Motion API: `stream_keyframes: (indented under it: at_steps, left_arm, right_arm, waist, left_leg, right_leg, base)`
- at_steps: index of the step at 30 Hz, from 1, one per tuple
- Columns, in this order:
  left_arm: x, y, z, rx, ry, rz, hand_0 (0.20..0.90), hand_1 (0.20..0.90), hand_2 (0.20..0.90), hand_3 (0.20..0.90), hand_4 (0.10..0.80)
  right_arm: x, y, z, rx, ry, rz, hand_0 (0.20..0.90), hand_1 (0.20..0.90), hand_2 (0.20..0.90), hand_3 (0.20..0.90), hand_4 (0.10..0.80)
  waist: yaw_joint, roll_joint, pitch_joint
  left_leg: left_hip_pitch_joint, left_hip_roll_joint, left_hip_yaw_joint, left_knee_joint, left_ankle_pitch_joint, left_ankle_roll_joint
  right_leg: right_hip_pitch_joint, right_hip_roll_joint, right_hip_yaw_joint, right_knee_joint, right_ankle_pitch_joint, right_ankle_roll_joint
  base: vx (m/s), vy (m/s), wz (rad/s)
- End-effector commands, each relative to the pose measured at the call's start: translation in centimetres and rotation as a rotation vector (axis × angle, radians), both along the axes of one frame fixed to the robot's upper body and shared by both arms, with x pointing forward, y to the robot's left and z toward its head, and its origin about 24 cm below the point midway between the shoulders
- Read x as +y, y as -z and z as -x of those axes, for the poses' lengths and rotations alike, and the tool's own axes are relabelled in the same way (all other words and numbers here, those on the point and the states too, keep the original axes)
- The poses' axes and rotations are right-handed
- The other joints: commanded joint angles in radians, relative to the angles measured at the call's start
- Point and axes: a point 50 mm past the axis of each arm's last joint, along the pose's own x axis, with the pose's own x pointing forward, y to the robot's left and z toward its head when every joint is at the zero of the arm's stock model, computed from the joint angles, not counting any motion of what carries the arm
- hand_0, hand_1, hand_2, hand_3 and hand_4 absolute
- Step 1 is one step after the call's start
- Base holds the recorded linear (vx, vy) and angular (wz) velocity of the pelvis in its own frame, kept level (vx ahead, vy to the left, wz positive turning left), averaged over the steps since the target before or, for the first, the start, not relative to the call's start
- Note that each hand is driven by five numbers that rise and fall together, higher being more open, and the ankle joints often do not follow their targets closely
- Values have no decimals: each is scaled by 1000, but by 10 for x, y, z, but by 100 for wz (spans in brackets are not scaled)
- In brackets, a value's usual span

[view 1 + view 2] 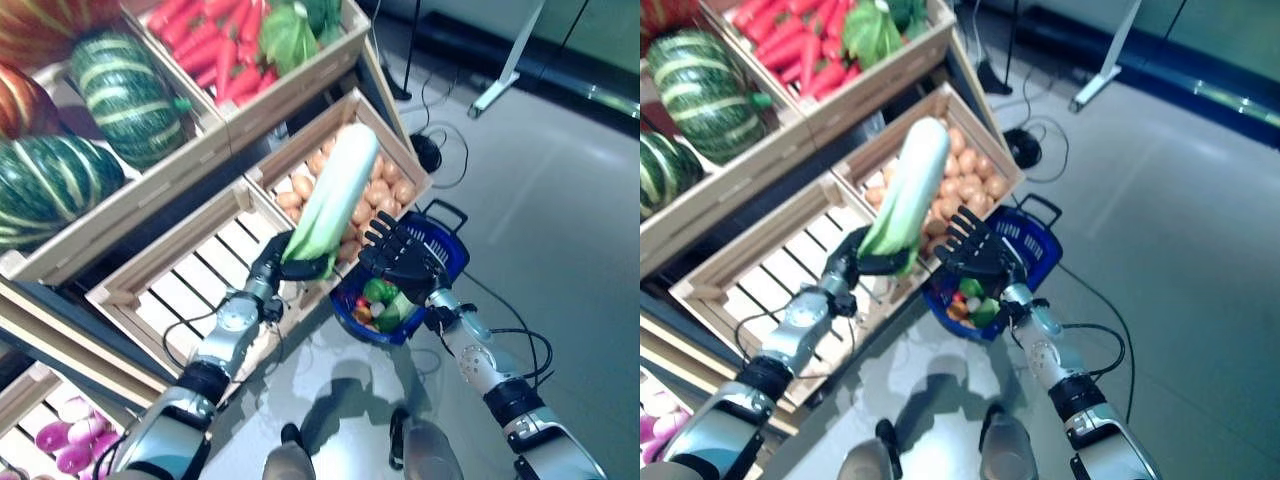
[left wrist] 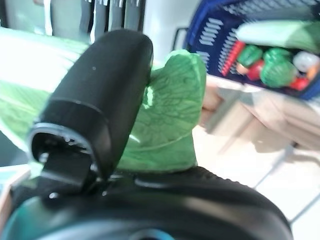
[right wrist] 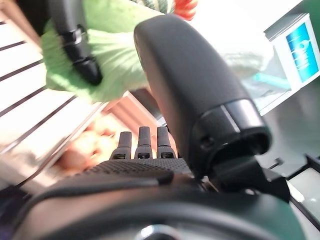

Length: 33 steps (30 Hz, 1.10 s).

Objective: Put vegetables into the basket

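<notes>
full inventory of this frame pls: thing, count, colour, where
Cabbage: one, long, pale green and white, leafy end gripped in left hand, raised over the crates.
Basket: one, blue, black handle, on the floor by the crates, vegetables inside.
Potatoes: many, tan, crate behind the cabbage.
Slatted crate: one, wooden, no produce visible.
Squashes: several, green striped, upper crate.
Carrots: many, red-orange, top crate, with leafy greens.
Onions: several, purple, lowest crate.
Left hand: curled round cabbage.
Right hand: open, above the basket.
</notes>
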Motion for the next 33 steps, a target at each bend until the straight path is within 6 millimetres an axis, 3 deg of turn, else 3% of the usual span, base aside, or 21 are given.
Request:
stream_keyframes:
  at_steps: [1,9,18,33]
  left_arm:
    - [-8,-19,1,-126,47,10,300,300,300,300,400]
    - [-24,-2,11,-62,124,1,300,300,300,300,400]
    - [-24,11,18,-12,165,-32,300,300,300,300,400]
    - [-39,12,20,-12,281,-120,300,300,300,300,400]
  right_arm:
    - [28,-20,2,-110,-80,-227,900,900,900,900,800]
    - [37,-25,1,-97,-162,-317,900,900,900,900,800]
    - [42,-33,2,-114,-226,-409,900,900,900,900,800]
    - [37,-46,-15,-95,-169,-328,900,900,900,900,800]
  waist:
    - [28,-52,-182]
    - [47,-54,-220]
    - [55,-61,-232]
    - [58,-65,-234]
  left_leg:
    - [-43,-93,-8,-26,61,78]
    - [24,-103,-11,-154,105,73]
    - [49,-108,-19,-187,109,76]
    - [68,-115,-33,-187,97,82]
  right_leg:
    - [124,-20,-25,-218,137,-5]
    - [178,-6,-45,-311,185,12]
    - [192,2,-43,-325,193,18]
    - [203,9,-16,-323,189,21]
  base:
    - [92,-60,-2]
    - [41,-33,8]
    - [12,-9,3]
    - [2,0,0]
